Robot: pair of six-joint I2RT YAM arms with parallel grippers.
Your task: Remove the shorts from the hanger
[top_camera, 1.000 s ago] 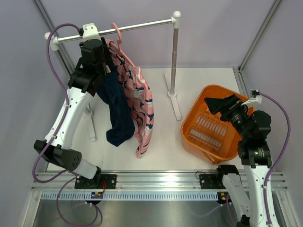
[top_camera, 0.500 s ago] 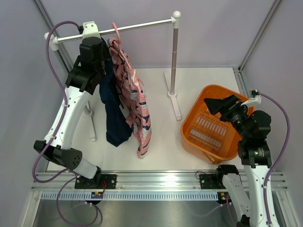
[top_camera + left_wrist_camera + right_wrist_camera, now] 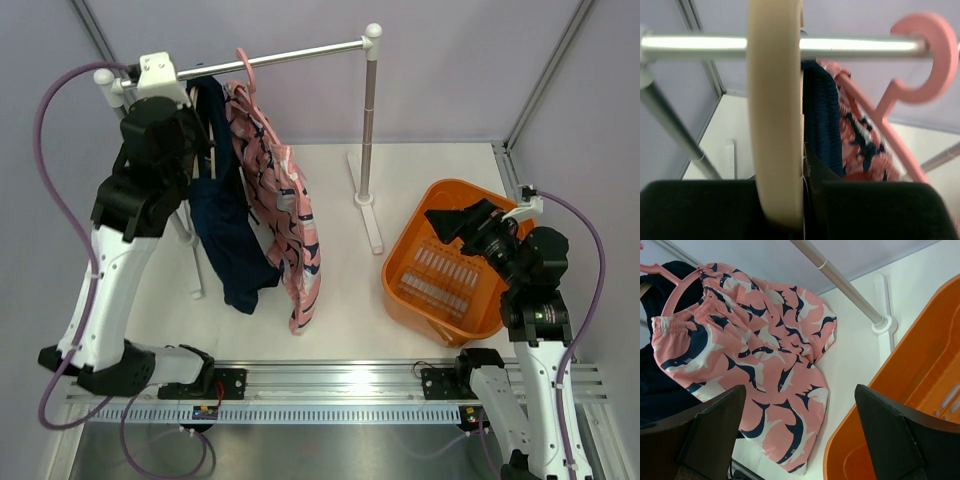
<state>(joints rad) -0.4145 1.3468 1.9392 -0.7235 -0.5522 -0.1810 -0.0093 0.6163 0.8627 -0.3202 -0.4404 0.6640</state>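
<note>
Hanging between lilac walls (image 3: 450, 80), shorts (image 3: 285, 200) overhang white table (image 3: 350, 300).

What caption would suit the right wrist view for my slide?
Open right claw frames pink shark-print shorts hanging on a pink plastic hanger, beside the orange plastic basket.

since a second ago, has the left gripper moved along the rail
Yes: in the top view the left gripper has shifted left, toward the rail's left end cap.

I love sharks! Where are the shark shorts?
In the top view, the shark shorts hang left of centre on the pink hanger, beside the navy garment.
</note>
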